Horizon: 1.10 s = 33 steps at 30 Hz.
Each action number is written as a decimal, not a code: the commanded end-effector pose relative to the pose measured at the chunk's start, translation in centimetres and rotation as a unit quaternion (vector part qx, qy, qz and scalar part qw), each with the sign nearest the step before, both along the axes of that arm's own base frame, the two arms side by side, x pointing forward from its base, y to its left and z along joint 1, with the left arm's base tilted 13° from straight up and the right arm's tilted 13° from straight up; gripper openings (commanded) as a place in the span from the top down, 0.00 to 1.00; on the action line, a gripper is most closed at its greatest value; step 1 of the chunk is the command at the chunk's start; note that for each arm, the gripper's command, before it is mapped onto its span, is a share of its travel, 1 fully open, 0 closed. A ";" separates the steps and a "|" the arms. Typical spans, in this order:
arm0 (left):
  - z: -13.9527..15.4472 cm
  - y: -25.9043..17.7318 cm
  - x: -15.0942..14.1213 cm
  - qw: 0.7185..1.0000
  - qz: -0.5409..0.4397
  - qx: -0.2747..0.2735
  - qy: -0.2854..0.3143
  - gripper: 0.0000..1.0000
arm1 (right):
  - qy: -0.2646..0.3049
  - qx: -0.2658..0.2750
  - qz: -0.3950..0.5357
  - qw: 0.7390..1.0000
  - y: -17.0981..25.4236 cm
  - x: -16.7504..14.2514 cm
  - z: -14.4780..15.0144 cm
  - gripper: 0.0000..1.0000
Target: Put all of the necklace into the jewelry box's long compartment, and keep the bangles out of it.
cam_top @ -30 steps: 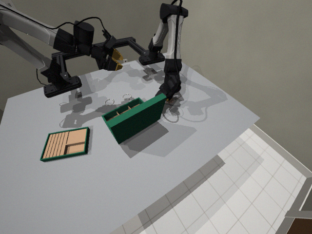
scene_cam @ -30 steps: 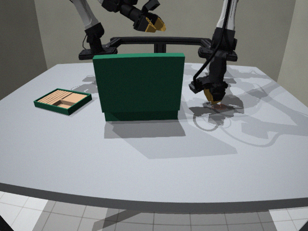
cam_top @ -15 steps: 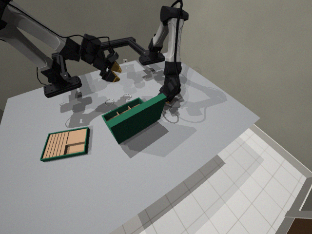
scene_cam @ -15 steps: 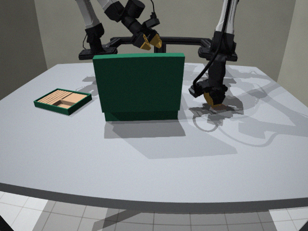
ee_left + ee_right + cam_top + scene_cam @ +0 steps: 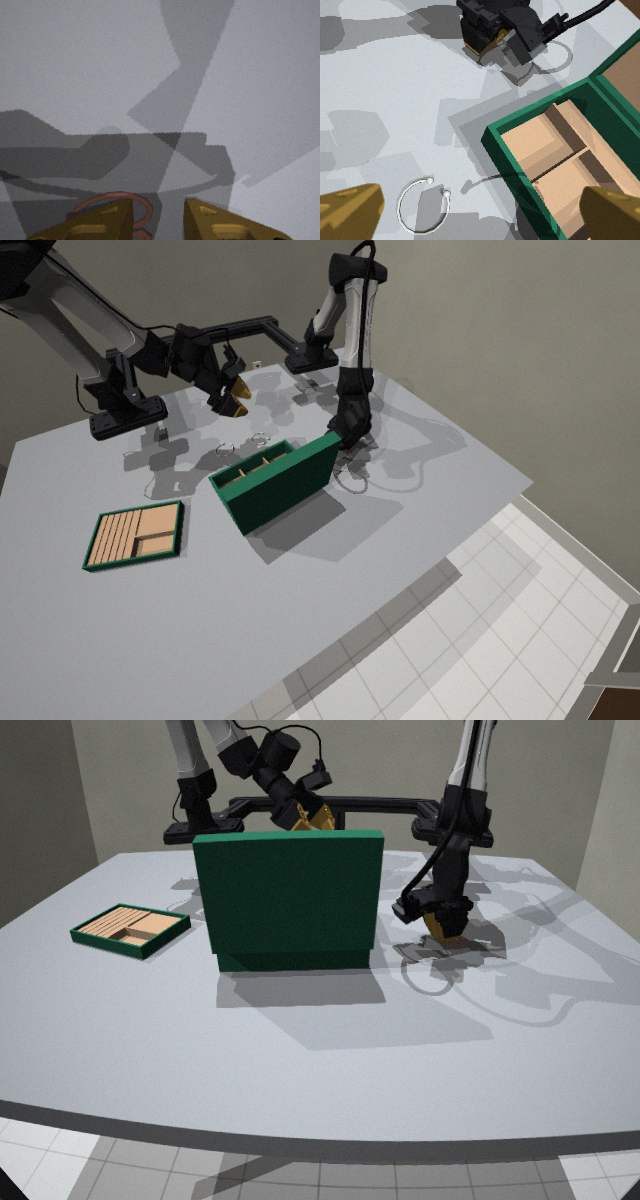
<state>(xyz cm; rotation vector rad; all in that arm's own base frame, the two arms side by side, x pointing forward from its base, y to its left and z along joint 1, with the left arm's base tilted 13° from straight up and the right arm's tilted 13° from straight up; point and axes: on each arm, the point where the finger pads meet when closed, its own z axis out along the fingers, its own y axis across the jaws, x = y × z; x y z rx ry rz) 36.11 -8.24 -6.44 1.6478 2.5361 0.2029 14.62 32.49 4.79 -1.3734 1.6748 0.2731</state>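
Down at the jewelry box's (image 5: 284, 488) (image 5: 289, 895) (image 5: 492, 132) two o'clock from the top with the left gripper (image 5: 347, 448) (image 5: 447, 939) (image 5: 158, 209) (image 5: 482, 50), parted slightly. Beside its fingers, on the tabletop (image 5: 155, 627) (image 5: 310, 1081), at seven o'clock in the left wrist view: the necklace (image 5: 120, 194), outside the long compartment (image 5: 607, 147). Wide open with the right gripper (image 5: 248, 404) (image 5: 315, 828) (image 5: 481, 194), at eleven.

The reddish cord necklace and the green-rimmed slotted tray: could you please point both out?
Reddish cord necklace (image 5: 457, 944) (image 5: 117, 194): exterior and left wrist views, visible strands.
Green-rimmed slotted tray (image 5: 179, 529) (image 5: 166, 937): top and exterior views, wall.
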 end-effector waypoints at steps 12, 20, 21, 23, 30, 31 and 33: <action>1.7 -0.4 1.5 0.976 0.216 -0.027 -0.025 0.74 | -0.055 0.029 0.033 0.998 0.9 0.8 0.3 0.00; 2.6 -0.5 1.3 0.948 0.317 -0.033 -0.018 0.74 | -0.080 0.032 0.054 0.995 0.9 0.8 0.0 0.00; 2.6 -0.6 1.3 0.946 0.321 -0.033 -0.018 0.74 | -0.082 0.032 0.057 0.994 0.9 0.8 0.0 0.00; 1.8 -0.5 1.0 0.945 0.325 -0.026 -0.009 0.74 | -0.087 0.032 0.061 0.994 0.9 0.8 -0.1 0.00; 2.0 -0.6 1.6 0.947 0.320 -0.034 -0.017 0.74 | -0.097 0.033 0.070 0.992 0.9 0.9 -0.3 0.00; 1.7 -0.5 1.6 0.946 0.321 -0.033 -0.016 0.74 | -0.098 0.033 0.072 0.992 0.9 0.9 -0.3 0.00; 1.1 -0.3 1.3 0.946 0.321 -0.030 -0.010 0.74 | -0.102 0.032 0.075 0.991 0.9 0.9 -0.4 0.00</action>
